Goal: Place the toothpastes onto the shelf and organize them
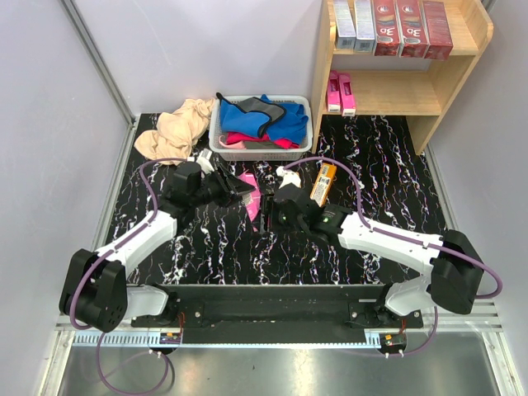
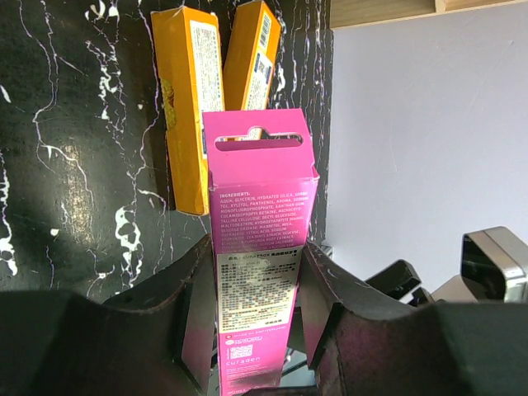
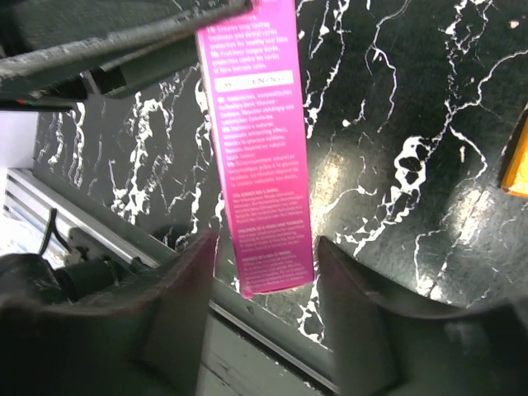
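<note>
My left gripper is shut on one end of a bright pink toothpaste box, held above the black marble table. The box's other end hangs between the fingers of my right gripper, which stand open with a narrow gap on each side. Two orange-yellow toothpastes lie on the table just right of the grippers. The wooden shelf stands at the far right. Its top tier holds grey boxes and dark red boxes; its lower tier holds two pink ones.
A white basket of coloured cloths sits at the back centre, with a beige cloth to its left. Grey walls close in both sides, and a metal rail runs along the near table edge.
</note>
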### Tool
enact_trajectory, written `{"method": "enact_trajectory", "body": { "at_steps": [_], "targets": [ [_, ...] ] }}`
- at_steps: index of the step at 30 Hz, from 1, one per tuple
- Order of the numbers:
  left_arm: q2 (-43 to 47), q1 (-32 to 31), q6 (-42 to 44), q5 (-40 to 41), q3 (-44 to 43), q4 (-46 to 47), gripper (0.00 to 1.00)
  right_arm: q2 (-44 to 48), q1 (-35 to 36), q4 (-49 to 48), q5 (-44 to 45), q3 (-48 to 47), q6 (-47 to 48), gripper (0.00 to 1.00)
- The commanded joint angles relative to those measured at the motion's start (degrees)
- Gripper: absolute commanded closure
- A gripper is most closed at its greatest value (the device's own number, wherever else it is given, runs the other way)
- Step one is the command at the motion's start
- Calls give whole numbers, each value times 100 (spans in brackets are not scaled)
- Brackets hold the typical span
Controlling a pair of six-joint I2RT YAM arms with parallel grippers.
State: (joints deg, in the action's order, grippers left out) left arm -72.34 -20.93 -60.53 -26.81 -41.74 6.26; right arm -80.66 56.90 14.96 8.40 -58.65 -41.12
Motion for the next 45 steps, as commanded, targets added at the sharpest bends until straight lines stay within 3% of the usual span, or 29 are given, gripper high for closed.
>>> {"method": "enact_trajectory", "body": {
  "at_steps": [1,4,7,11,12,15,25,32,45],
  "targets": [
    [246,36,-125,-229,25,525,60,139,31,-301,223,-182,78,48],
    [264,36,-125,-228,34,534,60,86,31,-336,92,-173,78,60],
    [308,45,-117,-176,43,525,56,138,31,-354,91,-146,78,65],
    [422,54,-47,-53,69,394,37,296,31,-354,153,-103,105,68],
    [439,54,-20,-35,43,341,22,314,31,-345,153,-102,113,68],
    [510,71,138,105,-71,-1,1,358,23,-336,135,-111,96,69],
    [1046,71,1077,1220,-537,-1643,1,437,-363,-397,-479,-112,-71,69],
    [1213,71,1325,1564,-590,-2024,1,911,-1602,-1065,-2174,442,-300,68],
    [923,63,1307,1319,-441,-1804,1,1492,-4414,-1899,-5040,1022,-747,67]
  ]
}}
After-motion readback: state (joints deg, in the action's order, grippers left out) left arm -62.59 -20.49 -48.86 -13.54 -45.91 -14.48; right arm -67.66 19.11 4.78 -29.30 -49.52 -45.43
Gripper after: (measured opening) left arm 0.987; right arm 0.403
